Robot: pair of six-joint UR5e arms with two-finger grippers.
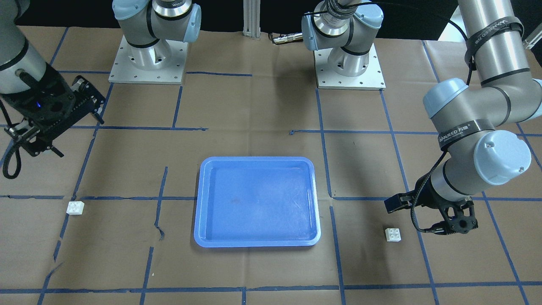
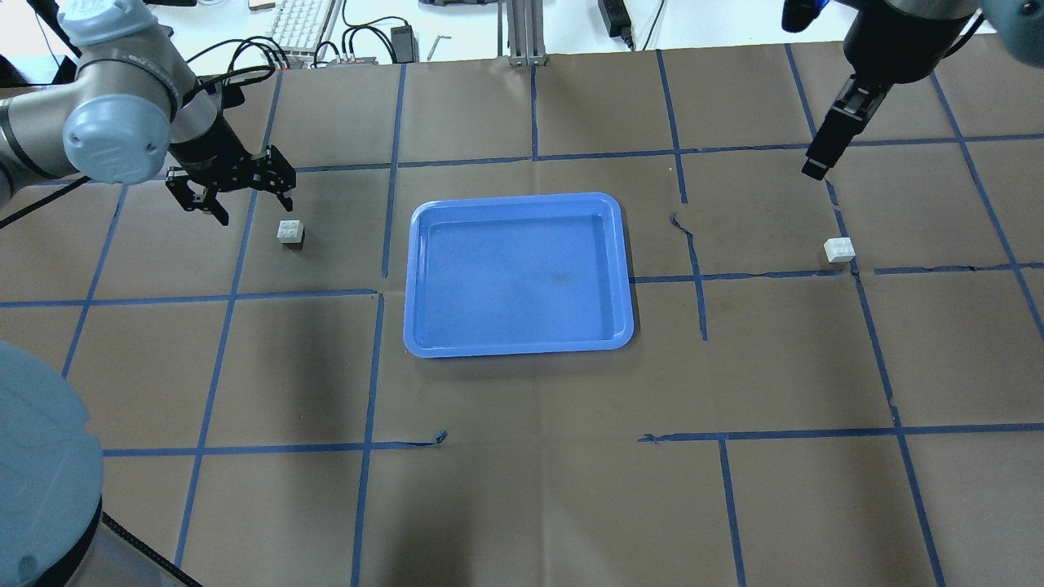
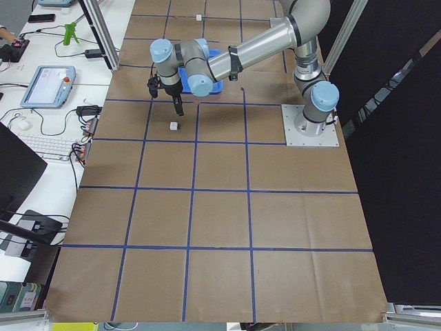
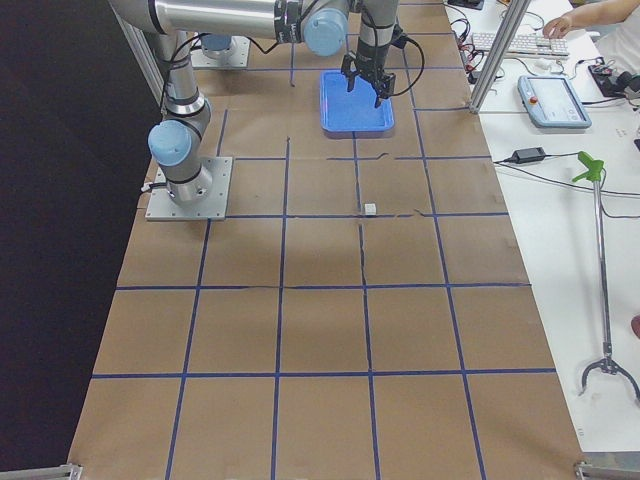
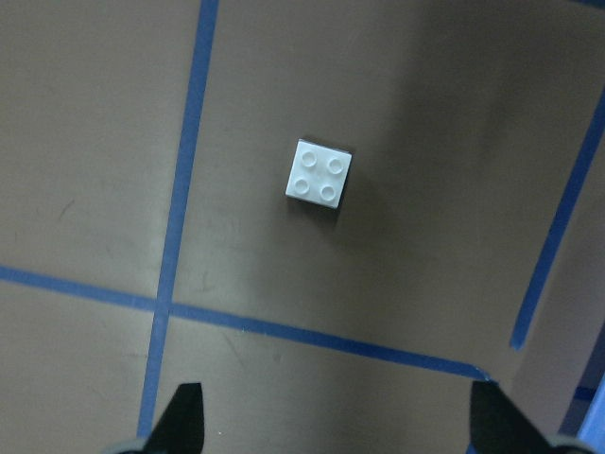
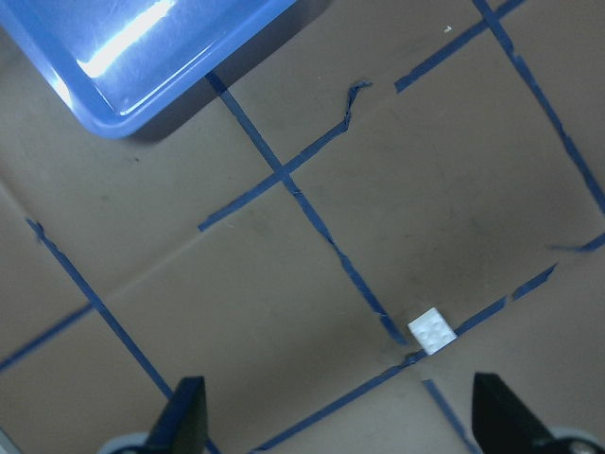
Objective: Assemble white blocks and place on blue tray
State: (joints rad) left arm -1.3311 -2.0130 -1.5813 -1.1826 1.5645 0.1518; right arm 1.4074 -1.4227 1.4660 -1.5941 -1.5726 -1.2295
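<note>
Two white blocks [image 2: 289, 231] [image 2: 839, 249] sat on the table [image 2: 530, 489], not joined, and neither was on the blue tray [image 2: 522, 277]. Going by the overhead view, one was at 9 o'clock from the tray and the other at 3 o'clock, both well apart from it. The left gripper [image 5: 337, 421] hung just beside the 9 o'clock one, at about its 10 o'clock, jaws released and holding nothing. The right gripper [image 6: 340, 416] was at roughly 12 o'clock from the other block, near it but not touching, jaws spread wide too, nothing between them.
</note>
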